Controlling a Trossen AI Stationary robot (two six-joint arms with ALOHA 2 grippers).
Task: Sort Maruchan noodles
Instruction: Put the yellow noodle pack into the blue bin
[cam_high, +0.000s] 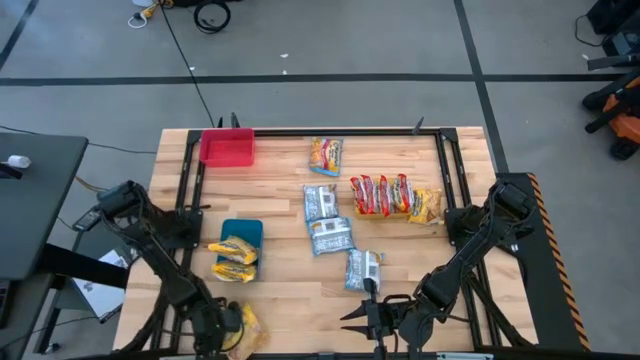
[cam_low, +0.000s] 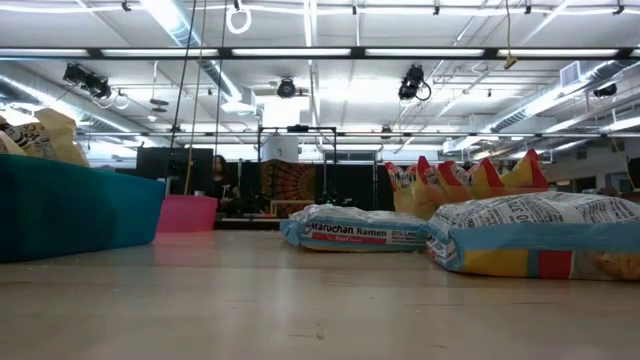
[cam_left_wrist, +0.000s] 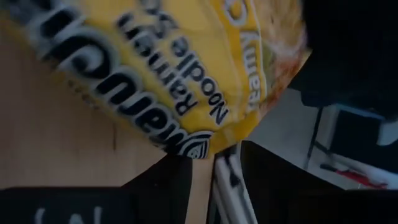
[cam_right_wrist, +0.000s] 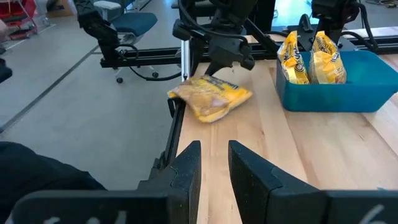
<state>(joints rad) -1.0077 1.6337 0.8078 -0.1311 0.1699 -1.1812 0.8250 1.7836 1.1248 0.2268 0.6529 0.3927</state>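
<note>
My left gripper (cam_right_wrist: 219, 67) is at the table's near left corner, part open at a yellow Maruchan packet (cam_right_wrist: 211, 98), which fills the left wrist view (cam_left_wrist: 180, 68). My right gripper (cam_right_wrist: 214, 163) waits open near the middle of the front edge (cam_high: 362, 320), pointing toward that packet with nothing between its fingers. A blue bin (cam_high: 240, 232) holds yellow packets (cam_high: 234, 258). Silver-blue packets (cam_high: 320, 202) (cam_high: 331, 237) (cam_high: 362, 270) lie flat in mid-table. Red packets (cam_high: 380, 195) stand in a row to their right. My left gripper holds its two fingers apart, just short of the yellow packet's end (cam_right_wrist: 217, 81). They come from above, slanting down. The packet tilts down and away from the fingers, low over the wood at the table's front edge, left of the middle; whether its lower end (cam_right_wrist: 208, 117) touches the table I cannot tell.
A red bin (cam_high: 227, 147) stands at the far left, with an orange packet (cam_high: 325, 156) lying to its right. Another yellow packet (cam_high: 426, 205) lies beside the red row. A black frame rail (cam_right_wrist: 177, 134) runs along the table's left edge. Bare wood (cam_right_wrist: 298, 149) lies between the grippers.
</note>
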